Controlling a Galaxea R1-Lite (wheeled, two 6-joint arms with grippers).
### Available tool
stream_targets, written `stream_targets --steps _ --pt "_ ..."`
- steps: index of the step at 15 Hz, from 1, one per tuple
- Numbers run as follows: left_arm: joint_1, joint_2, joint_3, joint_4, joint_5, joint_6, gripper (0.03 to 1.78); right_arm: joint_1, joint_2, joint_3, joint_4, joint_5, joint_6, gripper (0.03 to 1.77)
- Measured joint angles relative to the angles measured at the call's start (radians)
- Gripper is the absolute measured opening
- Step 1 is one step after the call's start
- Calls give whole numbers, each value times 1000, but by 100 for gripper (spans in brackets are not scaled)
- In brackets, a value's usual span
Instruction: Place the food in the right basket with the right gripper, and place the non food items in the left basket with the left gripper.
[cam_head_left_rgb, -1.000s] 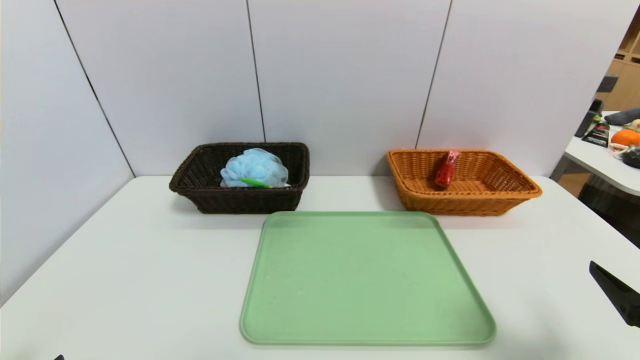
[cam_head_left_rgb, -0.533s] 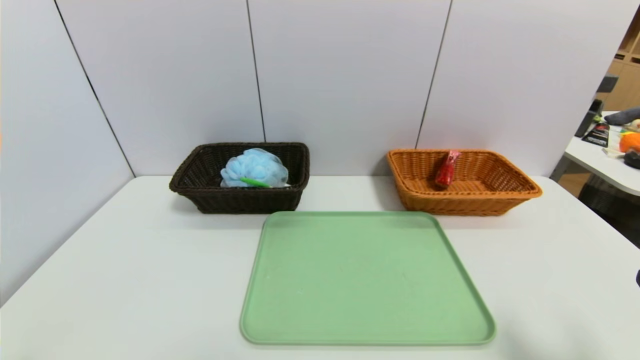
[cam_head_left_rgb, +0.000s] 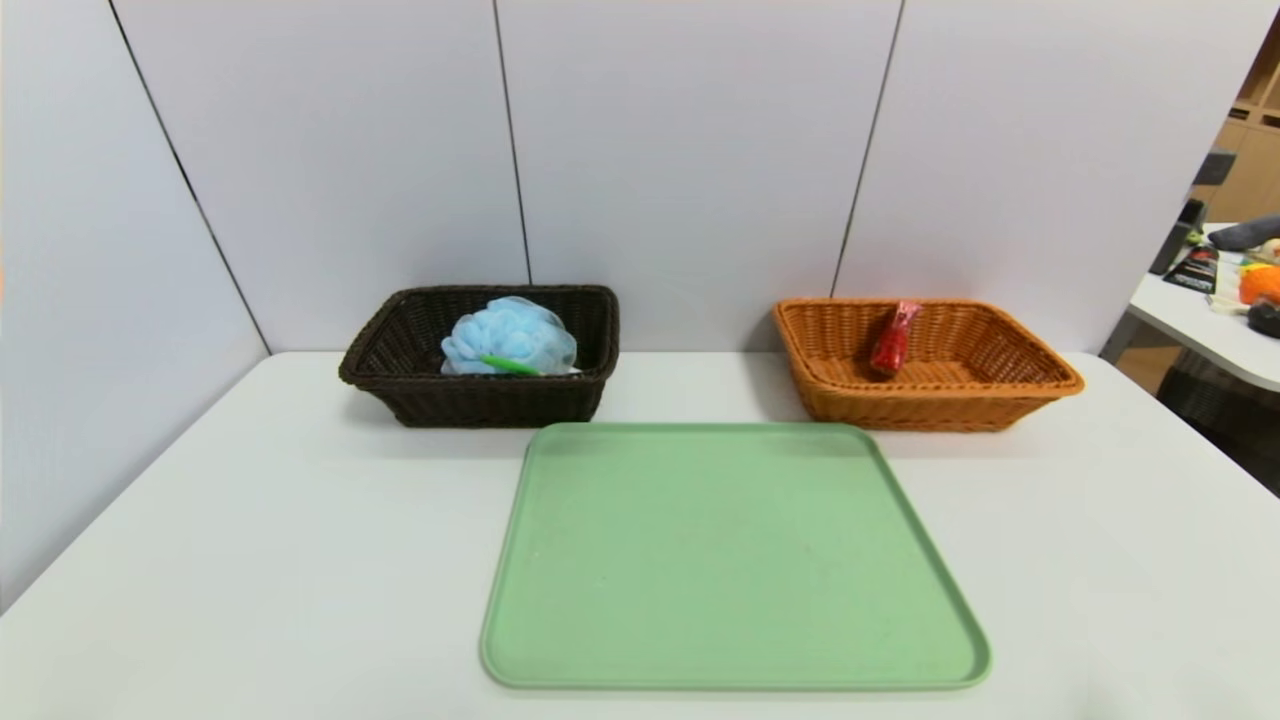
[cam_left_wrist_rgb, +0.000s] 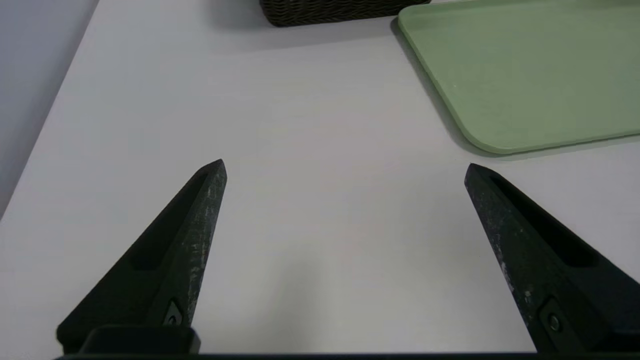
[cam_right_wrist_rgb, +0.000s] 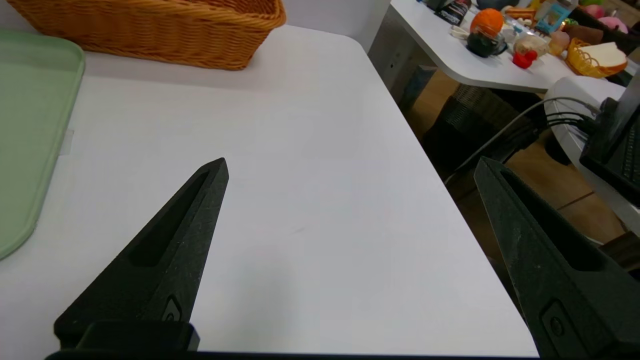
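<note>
Dark basket (cam_head_left_rgb: 480, 355) at the tabletop's (cam_head_left_rgb: 250, 520) far left holds a blue sponge (cam_head_left_rgb: 510, 338). Orange basket (cam_head_left_rgb: 925, 365) at the far right holds a red packet (cam_head_left_rgb: 892, 340). Green tray (cam_head_left_rgb: 730, 560) lies bare, centred toward the near edge. Left gripper (cam_left_wrist_rgb: 345, 167) hovers over the near left of the tabletop, fingers spread, nothing held. Right gripper (cam_right_wrist_rgb: 350, 167) hovers at the near right edge, fingers spread, nothing held.

Left gripper (cam_left_wrist_rgb: 345, 167) with fingers (cam_left_wrist_rgb: 200, 210) spread wide, holding nothing, above the bare white table (cam_left_wrist_rgb: 310, 130). Green tray (cam_left_wrist_rgb: 525, 75) corner lies near one fingertip; dark basket (cam_left_wrist_rgb: 335, 10) base stands beyond, beside the tray.
</note>
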Motion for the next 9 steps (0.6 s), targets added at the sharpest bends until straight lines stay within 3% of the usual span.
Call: stream_targets --steps 2,9 --pt "-33 3 -3 1 -45 7 169 -5 -55 0 64 2 -26 170" --pt "-67 -37 15 26 -67 7 169 -12 -132 21 59 7 -19 170"
